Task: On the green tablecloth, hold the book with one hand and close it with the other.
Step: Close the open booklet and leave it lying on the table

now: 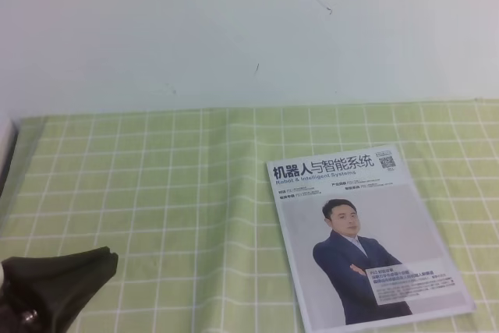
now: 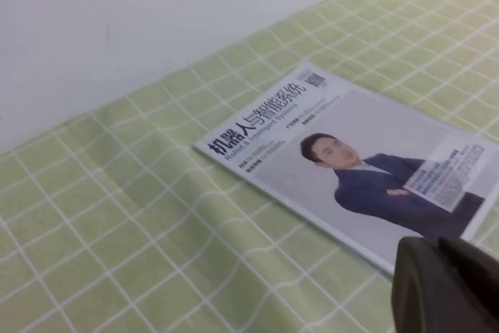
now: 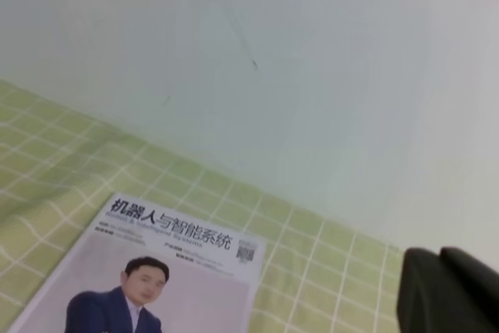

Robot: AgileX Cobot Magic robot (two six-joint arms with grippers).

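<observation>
- The book (image 1: 366,239) is a thin glossy magazine. It lies flat on the green tablecloth (image 1: 156,193) with the cover up, so it looks already closed; no inner page shows.
- The book rests a little turned, with its title edge toward the white wall (image 1: 234,29) and its spine on the side toward the left gripper (image 1: 58,278).
- I judge it light and bendable. The glossy cover is probably slippery, and the cloth under it is soft and has a shallow fold near the book, so the book may slide or drag the cloth if it is pushed from the side.
- Pressing straight down on the cover near the spine seems the safest way to hold it. A pinch would work only at a free edge, and there the pages may bend.
- The left gripper is well apart from the book, beyond its spine side, holding nothing. Its dark fingers seem close together, but I cannot tell for sure.
- Of the right gripper (image 3: 448,290) only dark finger ends show, beside the book's title corner. I cannot tell its state.
</observation>
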